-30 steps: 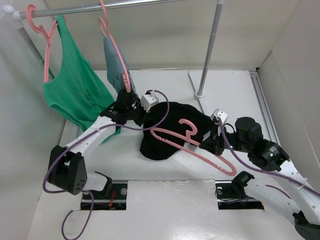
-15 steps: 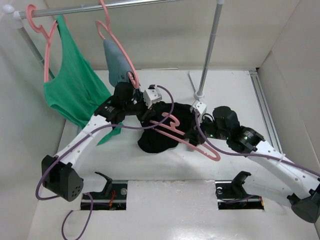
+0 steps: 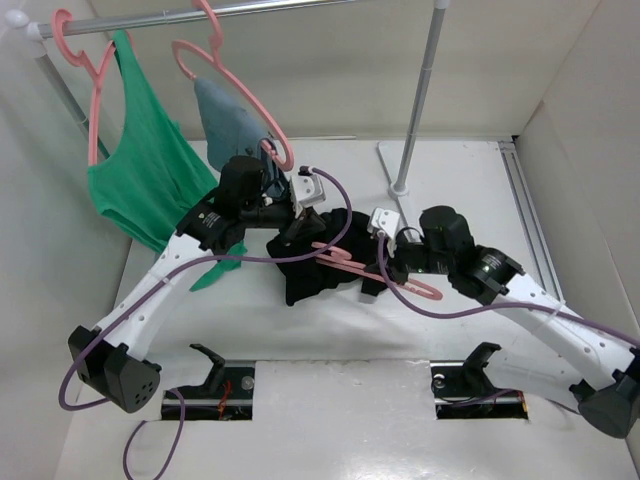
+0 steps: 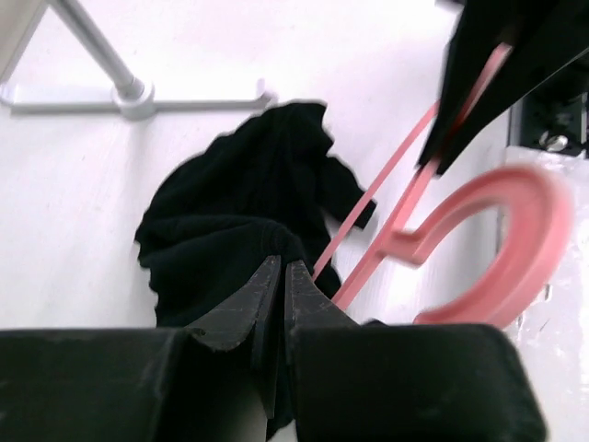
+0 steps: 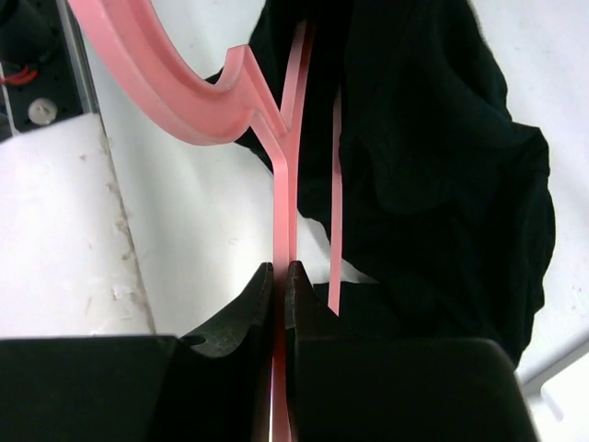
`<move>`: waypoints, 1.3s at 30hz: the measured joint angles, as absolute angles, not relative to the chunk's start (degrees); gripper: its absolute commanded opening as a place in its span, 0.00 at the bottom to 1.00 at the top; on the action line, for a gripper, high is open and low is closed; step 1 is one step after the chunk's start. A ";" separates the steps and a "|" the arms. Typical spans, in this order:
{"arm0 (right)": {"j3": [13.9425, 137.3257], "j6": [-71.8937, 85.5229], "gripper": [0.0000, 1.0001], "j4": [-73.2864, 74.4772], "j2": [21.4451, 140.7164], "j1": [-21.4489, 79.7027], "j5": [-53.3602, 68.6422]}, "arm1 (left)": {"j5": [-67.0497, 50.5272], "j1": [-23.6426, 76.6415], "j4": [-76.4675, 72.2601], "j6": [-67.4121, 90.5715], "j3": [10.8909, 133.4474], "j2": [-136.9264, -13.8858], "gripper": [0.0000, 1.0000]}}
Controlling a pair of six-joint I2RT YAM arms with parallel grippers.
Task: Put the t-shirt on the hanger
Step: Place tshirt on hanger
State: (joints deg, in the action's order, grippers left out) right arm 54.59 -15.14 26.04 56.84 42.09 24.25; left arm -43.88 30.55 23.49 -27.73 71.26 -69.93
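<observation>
Both arms have been drawn in toward the middle of the bench [image 3: 470, 190]. The pink hanger [image 5: 175, 97] has been carried leftward until its hooked end lies over the black t-shirt [image 4: 230, 212], which is now bunched tighter than a second ago. The left end effector [image 4: 281, 276] is seen fully closed, pinched on a fold of the shirt's cloth. The right end effector [image 5: 281, 276] is closed on one thin bar of the hanger frame, just below the fork of the hook. The far end of the hanger is lost among the dark folds, and whether it has entered an opening of the shirt cannot be told. In the top view part of the shirt is covered by the left arm and its cable
</observation>
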 measured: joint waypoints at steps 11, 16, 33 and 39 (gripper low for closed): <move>56.66 -22.44 0.00 24.73 64.73 42.09 28.34 | -49.43 30.81 20.64 -24.38 73.54 -69.82 0.15; 56.14 -24.05 0.00 24.80 62.67 42.09 29.63 | -48.66 30.98 18.94 -23.86 73.56 -69.67 0.59; 47.29 -24.05 0.00 14.72 63.18 35.44 38.61 | -46.04 24.32 38.96 -45.67 69.84 -59.79 0.37; 47.07 -24.23 0.00 14.11 64.55 34.57 40.14 | -37.85 24.38 44.45 -54.02 58.39 -60.14 0.71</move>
State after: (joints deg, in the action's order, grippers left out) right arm 47.07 -24.23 14.11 64.55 34.57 40.14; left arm -37.85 24.38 44.45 -54.02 58.39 -60.14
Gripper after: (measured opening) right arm 0.079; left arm 0.634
